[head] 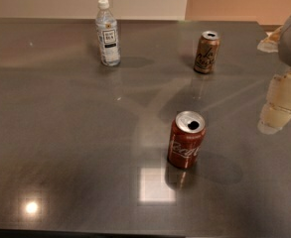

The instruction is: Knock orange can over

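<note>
The gripper [276, 109] comes in at the table's right edge, about halfway between the far and near edges. The picture's border cuts it off, so only pale cream blocks below a grey piece of arm show, and its jaws stand apart. It appears to hang above the grey table [60, 133] rather than touch it, though that is hard to judge, and it is well apart from every object. By the far right corner the gripper's other finger shows, half hidden behind the arm. The orange can [206, 52] stands toward the far right corner, short of the far edge and clear of the right edge. It is upright, its long axis vertical, its silver top facing up and its dark script turned toward the near edge. The lettering is too blurred to read. A dark red can [186, 140] with white script stands upright nearer the near edge, right of the table's middle, its opened top showing. A clear water bottle [108, 32] with a white cap stands upright close to the far edge, left of the middle, well apart from both cans.
</note>
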Robot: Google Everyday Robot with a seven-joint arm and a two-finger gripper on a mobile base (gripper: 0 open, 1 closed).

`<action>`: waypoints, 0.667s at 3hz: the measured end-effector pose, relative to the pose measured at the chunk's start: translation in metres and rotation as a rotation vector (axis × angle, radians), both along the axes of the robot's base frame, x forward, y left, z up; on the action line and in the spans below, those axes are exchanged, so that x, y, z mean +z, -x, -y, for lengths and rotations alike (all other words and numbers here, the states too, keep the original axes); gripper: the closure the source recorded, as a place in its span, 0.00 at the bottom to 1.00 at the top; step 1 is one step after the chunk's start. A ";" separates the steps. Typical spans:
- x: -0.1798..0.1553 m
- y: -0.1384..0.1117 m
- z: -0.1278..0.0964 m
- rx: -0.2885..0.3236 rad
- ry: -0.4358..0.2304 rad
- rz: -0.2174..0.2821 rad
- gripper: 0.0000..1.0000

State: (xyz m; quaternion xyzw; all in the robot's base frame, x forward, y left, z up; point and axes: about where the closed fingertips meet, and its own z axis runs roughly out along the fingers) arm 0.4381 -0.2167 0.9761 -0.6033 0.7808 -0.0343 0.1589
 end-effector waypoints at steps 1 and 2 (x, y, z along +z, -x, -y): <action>0.002 0.000 -0.001 -0.011 -0.001 0.011 0.00; 0.006 -0.010 0.001 -0.070 -0.037 0.032 0.00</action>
